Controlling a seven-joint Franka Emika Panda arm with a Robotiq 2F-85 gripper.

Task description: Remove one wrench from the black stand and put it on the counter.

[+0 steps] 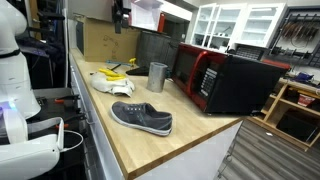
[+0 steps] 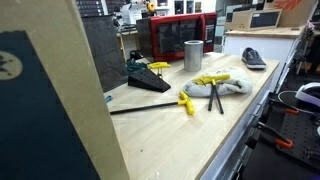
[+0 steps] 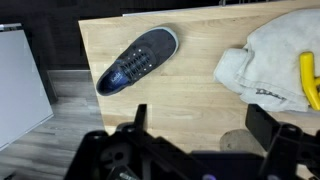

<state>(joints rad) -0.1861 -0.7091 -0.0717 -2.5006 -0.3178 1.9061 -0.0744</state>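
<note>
The black stand point(image 2: 147, 80) sits on the wooden counter point(image 2: 200, 130) in front of the microwave, with a yellow-handled wrench point(image 2: 158, 67) on it. Another yellow-handled wrench point(image 2: 187, 103) lies on the counter, and more lie on a white cloth point(image 2: 225, 85). In the wrist view my gripper point(image 3: 200, 135) is open and empty, high above bare counter point(image 3: 180, 95). There, the cloth point(image 3: 275, 60) with a yellow handle point(image 3: 310, 80) is at the right. The stand is out of the wrist view. In an exterior view the gripper point(image 1: 119, 14) hangs high over the middle of the counter.
A dark shoe point(image 1: 142, 118) point(image 3: 135, 58) lies near the counter's end. A steel cup point(image 1: 157, 77) point(image 2: 193, 55) stands beside the red-and-black microwave point(image 1: 225, 80). A long black rod point(image 2: 140, 105) lies on the counter. Floor drops off past the counter edge point(image 3: 60, 110).
</note>
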